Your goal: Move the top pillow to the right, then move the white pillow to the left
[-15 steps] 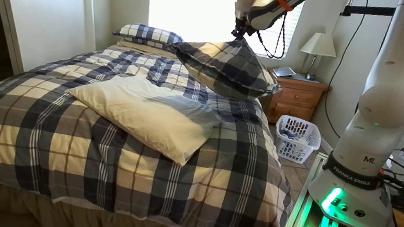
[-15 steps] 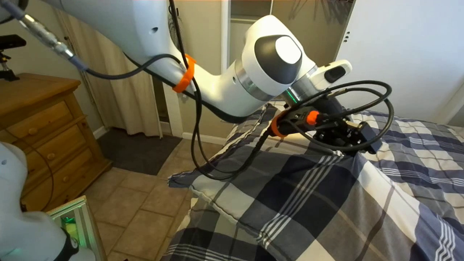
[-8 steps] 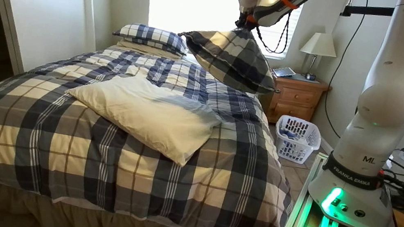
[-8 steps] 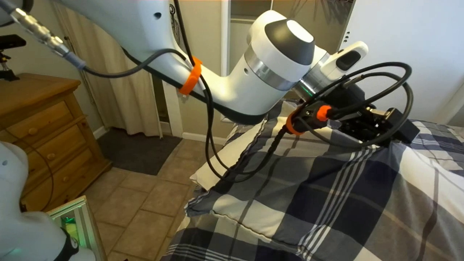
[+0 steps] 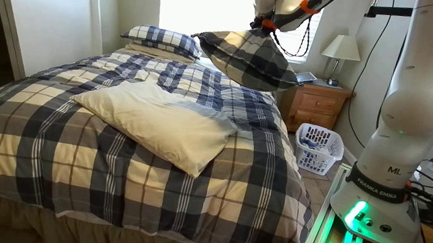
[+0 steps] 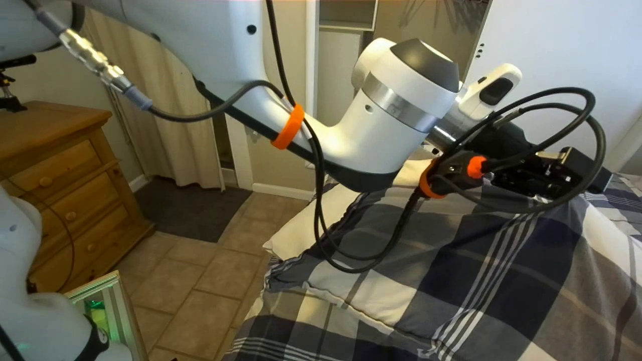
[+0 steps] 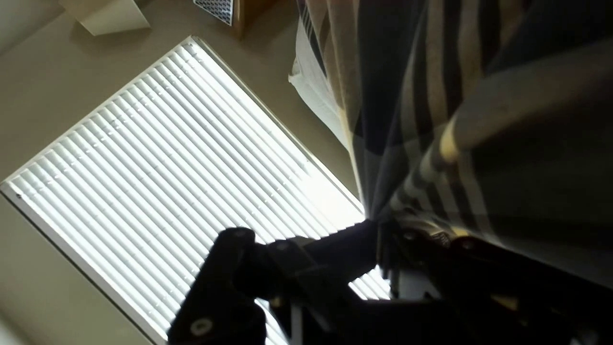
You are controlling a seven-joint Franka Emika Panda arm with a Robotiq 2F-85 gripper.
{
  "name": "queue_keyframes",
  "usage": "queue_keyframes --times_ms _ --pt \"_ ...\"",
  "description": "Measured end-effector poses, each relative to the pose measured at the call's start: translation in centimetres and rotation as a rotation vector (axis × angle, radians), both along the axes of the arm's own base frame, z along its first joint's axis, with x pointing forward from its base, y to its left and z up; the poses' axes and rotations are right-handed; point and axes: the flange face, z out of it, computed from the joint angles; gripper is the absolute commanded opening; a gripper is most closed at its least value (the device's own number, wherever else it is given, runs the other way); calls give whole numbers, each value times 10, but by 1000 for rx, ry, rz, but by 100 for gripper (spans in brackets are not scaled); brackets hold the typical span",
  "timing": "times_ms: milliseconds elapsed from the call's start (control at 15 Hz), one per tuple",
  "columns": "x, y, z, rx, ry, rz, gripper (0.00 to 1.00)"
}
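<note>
In an exterior view, a navy plaid cloth bedspread (image 5: 132,195) fills the lower frame; on it, mid-frame, lies the wrinkled cream rectangular pillow (image 5: 158,122). Behind, upper right of centre, the black gripper (image 5: 262,29), pinched closed, holds aloft the plump navy, grey and white plaid pillow (image 5: 250,58). Beyond, upper left of centre, rests a blue-and-white plaid pillow (image 5: 160,36).

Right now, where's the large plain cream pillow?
In an exterior view, the large plain cream pillow lies on the plaid-covered bed, toward its foot, left of the white laundry basket and below-left of the plaid pillow hanging from the pincer.
</note>
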Motion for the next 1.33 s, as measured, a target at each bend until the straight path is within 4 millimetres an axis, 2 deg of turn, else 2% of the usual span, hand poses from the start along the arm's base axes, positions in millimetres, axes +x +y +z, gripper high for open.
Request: queue_keyframes --times_ms 533,867,933,1067,1333 --pt "8 -8 -23 75 -29 95 0" --pt "9 -23 -33 99 -36 105 0" --pt "9 -26 -34 101 -38 104 27" --pt "9 -31 -35 107 -45 103 34" --pt "17 -37 -3 69 -99 115 63"
